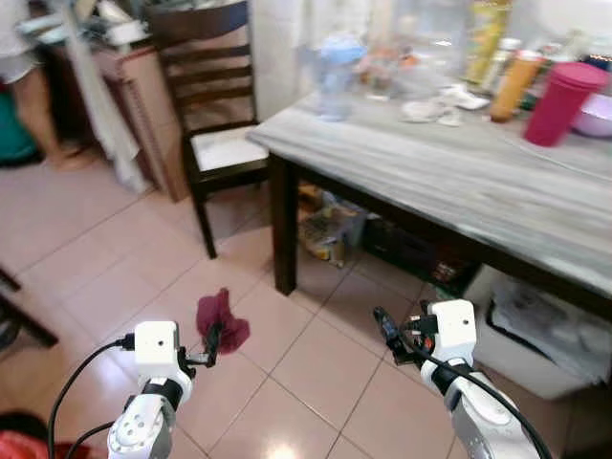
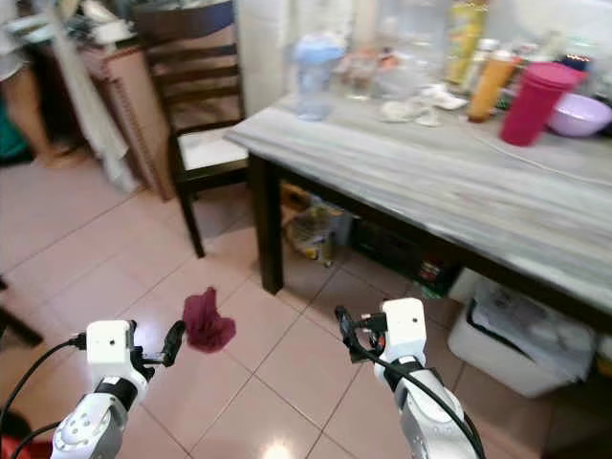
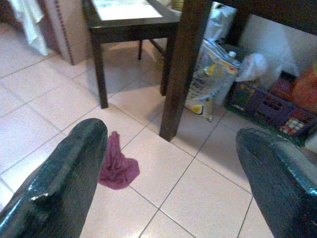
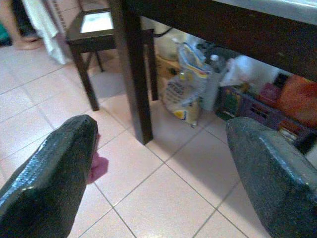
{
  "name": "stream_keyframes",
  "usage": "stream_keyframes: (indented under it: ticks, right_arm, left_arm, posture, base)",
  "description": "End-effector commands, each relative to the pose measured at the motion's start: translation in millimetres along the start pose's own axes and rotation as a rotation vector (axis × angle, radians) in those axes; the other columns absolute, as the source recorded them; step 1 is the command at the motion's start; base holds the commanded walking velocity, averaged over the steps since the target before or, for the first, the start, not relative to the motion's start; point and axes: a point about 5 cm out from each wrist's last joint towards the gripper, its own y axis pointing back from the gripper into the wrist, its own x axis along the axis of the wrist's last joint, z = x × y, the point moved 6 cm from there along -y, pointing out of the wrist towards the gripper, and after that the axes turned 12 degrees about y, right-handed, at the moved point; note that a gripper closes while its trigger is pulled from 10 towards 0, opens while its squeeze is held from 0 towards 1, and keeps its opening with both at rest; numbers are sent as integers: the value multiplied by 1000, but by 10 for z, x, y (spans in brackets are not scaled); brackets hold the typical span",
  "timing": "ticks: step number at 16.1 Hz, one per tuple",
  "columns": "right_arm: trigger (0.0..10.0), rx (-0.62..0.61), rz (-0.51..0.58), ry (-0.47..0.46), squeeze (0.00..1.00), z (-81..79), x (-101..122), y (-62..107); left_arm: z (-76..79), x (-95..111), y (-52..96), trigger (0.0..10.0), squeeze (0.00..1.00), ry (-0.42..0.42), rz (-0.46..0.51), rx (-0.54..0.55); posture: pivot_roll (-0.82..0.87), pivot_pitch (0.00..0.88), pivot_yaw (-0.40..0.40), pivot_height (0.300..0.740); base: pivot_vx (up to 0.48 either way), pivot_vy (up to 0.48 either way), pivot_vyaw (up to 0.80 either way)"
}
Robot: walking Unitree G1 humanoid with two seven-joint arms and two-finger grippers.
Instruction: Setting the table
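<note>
Both hands, left hand (image 1: 212, 342) and right hand (image 1: 385, 330), gape wide and empty; maroon cloth (image 1: 221, 322) lies on floor by the surface's (image 1: 459, 182) corner leg; table-setting seemingly unstarted.

Maroon rag (image 1: 221, 322) crumpled on the tile floor (image 1: 86, 258), near the table leg. Dark wooden chair (image 1: 212, 105) beside it, white seat pad. Printed bag (image 3: 210, 74) and white bin (image 2: 521, 335) underneath (contents unclear).
</note>
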Motion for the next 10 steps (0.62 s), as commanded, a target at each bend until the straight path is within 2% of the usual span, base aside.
stream_keyframes:
  ticks: [1,2,7,10]
  right_arm:
    - [10000,-17,1,-7,0,44,20,7]
    - [10000,-18,2,-9,0,48,21,6]
    - [10000,-15,3,-18,0,30,27,-7]
    - [10000,-14,4,-24,0,4,31,-12]
  left_arm:
    - [48,80,-25,10000,0,-16,20,-5]
    - [53,88,-25,10000,0,-24,20,1]
    - [56,137,-12,10000,0,-37,26,10]
    - [53,157,-1,10000,0,-45,20,9]
  posture:
    - [-107,65,-9,740]
    - [-106,64,-9,740]
    - [-101,64,-6,740]
    - [-98,68,-1,740]
  base:
    - [0,0,-800]
    - [0,0,-800]
    - [-316,0,-641]
    - [-360,0,0]
